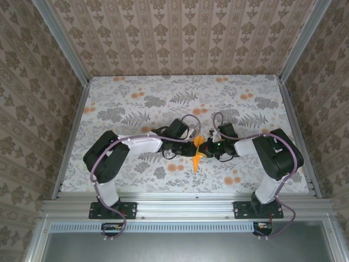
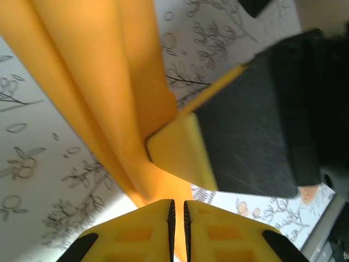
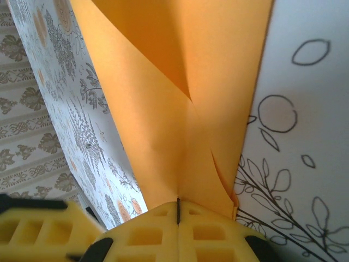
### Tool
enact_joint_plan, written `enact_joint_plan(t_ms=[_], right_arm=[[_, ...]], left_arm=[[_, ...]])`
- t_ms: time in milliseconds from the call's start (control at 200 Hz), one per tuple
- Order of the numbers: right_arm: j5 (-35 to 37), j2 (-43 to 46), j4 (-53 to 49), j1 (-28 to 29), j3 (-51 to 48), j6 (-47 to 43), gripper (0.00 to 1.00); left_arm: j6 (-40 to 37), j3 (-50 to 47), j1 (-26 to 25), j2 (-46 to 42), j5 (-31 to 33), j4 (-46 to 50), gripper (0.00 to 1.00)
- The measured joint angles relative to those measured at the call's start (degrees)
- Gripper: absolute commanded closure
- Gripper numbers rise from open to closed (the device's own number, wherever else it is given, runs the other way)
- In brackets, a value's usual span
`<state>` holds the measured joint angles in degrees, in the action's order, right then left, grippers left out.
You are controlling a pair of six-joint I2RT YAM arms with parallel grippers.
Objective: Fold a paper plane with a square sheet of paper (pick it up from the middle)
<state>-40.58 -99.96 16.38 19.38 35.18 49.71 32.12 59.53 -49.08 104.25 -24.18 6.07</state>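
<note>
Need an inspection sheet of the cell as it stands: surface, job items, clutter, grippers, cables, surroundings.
surface: floral-print table, flat, nothing spilled.
job's things: paper plane, orange, creased and part-folded, held by the right arm near the table's middle.
clutter: nothing seen.
grippers: left gripper and right gripper face each other, the right shut on the paper plane, the left part open.
cables: purple cables run along each arm and loop up near the wrists.
surroundings: patterned walls on three sides; metal frame rail at the near edge.
</note>
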Motion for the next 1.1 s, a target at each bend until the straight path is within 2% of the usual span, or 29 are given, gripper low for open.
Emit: enact_joint_plan(t_ms=[660, 1100], right_arm=[[0.00, 0.04, 0.24, 0.07, -0.09, 0.15, 1.00], [0.46, 0.26, 0.24, 0.31, -0.09, 0.15, 1.00]], left_arm=[[0.00, 7.15, 4.28, 6.25, -4.17, -3.32, 0.82], [-2.10, 8.74, 4.61, 9.51, -3.63, 0.63, 0.82]])
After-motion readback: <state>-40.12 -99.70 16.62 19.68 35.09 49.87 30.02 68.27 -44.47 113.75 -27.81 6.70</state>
